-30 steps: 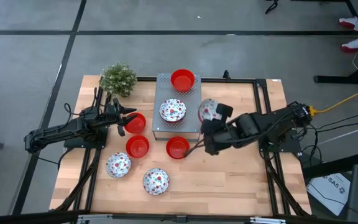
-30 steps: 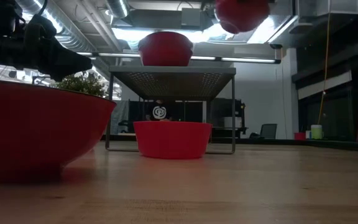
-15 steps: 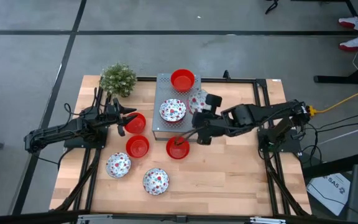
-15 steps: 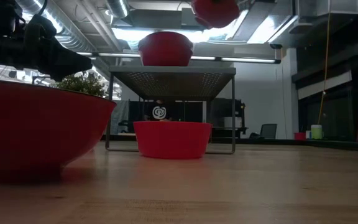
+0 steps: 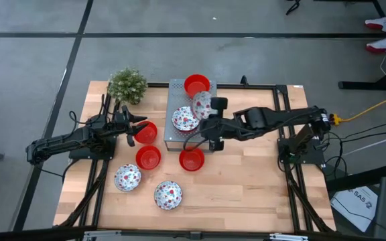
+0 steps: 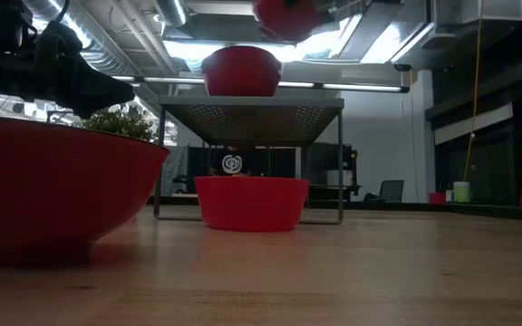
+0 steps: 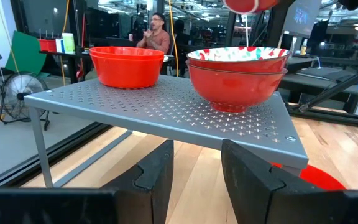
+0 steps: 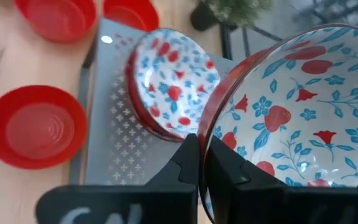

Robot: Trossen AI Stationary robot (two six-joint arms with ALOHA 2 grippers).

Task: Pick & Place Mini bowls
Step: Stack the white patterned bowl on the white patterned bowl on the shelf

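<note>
The wooden table carries two speckled bowls near its front edge, then a red bowl and another red bowl just in front of the grey metal shelf; behind it the low view looks into a dim workshop with ceiling ducts, and a person shows beyond the shelf. The right gripper is clamped on the rim of a patterned bowl, held tilted on edge above the shelf, beside the speckled bowl stacked there; a second earlier that bowl hung off the shelf's right side. The left gripper waits with fingers apart beside a red bowl, near the plant.
</note>
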